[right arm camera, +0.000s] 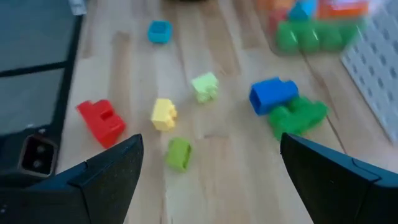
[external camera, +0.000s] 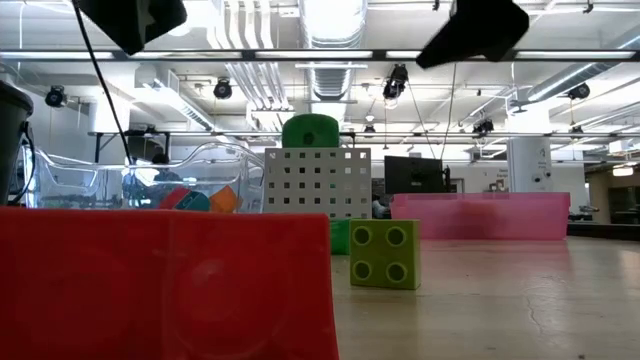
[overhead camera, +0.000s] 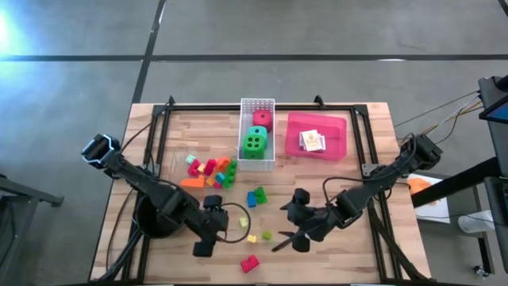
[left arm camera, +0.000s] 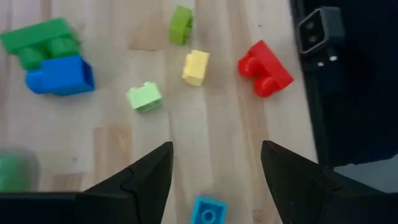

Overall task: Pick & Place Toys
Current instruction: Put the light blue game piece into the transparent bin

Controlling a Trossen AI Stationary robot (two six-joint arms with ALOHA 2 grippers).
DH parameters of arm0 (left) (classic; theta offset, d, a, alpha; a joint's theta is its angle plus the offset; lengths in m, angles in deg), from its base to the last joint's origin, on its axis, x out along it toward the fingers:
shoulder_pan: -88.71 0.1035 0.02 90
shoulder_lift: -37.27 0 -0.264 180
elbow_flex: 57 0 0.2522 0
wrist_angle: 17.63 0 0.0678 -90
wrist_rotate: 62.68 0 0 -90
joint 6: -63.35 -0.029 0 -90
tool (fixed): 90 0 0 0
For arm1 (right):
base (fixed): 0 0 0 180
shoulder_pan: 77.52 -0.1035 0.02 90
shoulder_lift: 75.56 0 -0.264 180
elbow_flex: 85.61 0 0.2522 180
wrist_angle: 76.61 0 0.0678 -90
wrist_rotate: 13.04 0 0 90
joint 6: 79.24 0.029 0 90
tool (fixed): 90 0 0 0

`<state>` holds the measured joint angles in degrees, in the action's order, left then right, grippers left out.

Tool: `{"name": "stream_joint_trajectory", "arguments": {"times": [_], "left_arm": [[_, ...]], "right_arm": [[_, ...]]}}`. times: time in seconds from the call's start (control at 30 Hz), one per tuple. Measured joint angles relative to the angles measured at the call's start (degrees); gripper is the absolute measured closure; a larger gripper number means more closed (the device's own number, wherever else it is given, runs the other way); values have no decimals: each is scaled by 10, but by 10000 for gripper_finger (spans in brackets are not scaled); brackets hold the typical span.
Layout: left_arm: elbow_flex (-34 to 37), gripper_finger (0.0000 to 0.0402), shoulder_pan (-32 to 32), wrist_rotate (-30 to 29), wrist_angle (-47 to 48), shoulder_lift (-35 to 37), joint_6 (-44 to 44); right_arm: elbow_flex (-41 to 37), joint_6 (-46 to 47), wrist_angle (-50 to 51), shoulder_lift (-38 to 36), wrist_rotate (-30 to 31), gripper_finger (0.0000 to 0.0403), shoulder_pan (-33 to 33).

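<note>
No brand or readable writing showed anywhere; the card pack point(overhead camera: 313, 141) in the pink tray point(overhead camera: 340, 127) carried a printed face too small to read.

Seen from above, with twelve o'clock at the far edge of the desk point(overhead camera: 373, 246), the white basket point(overhead camera: 256, 106) stood at twelve o'clock and held three dice: a red die point(overhead camera: 262, 120) farthest back, a teal die in the middle and a green die point(overhead camera: 255, 142) nearest, its dark pips facing up. The pink tray sat just beside the basket toward one o'clock, with the one card pack inside.

A heap of building bricks point(overhead camera: 213, 169) in pink, red, orange, green and yellow lay at ten o'clock; their count could not be told. Loose bricks were scattered from the centre toward six o'clock: a blue and green pair point(overhead camera: 257, 195), one light green brick point(left arm camera: 145, 97), one yellow brick point(left arm camera: 196, 66), one olive brick point(left arm camera: 181, 24), one small cyan brick point(left arm camera: 208, 211) and one red brick point(overhead camera: 250, 263) closest to the near edge.

The left gripper point(left arm camera: 214, 171) hovered at about seven o'clock over the loose bricks, its fingers spread and pinching nothing. The right gripper point(right arm camera: 208, 171) hung at about five o'clock, fingers spread wide and empty. A black pot point(overhead camera: 152, 218) stood at eight o'clock.
</note>
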<state>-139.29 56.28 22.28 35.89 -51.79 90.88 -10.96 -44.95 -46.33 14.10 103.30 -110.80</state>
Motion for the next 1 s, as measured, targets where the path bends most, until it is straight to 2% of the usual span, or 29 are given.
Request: {"name": "stream_joint_trajectory", "arguments": {"times": [0.23, 0.4, 0.57, 0.9, 1.0], "left_arm": [[15, 160, -12, 2, -16, 0, -4], [15, 160, -14, 2, -17, -4, -6], [13, 160, -15, 10, -6, -35, -16], [14, 160, -18, 36, 18, -79, -24], [14, 160, -24, 37, 23, -92, -63]], "right_arm": [[0, -59, -12, 2, -24, 32, 0], [-5, -52, -10, 2, -20, 32, 1], [-24, 0, 2, 2, 11, 32, 1], [-45, 9, 0, 2, 8, 32, 0], [-45, 8, 0, 2, 8, 32, 1]]}}
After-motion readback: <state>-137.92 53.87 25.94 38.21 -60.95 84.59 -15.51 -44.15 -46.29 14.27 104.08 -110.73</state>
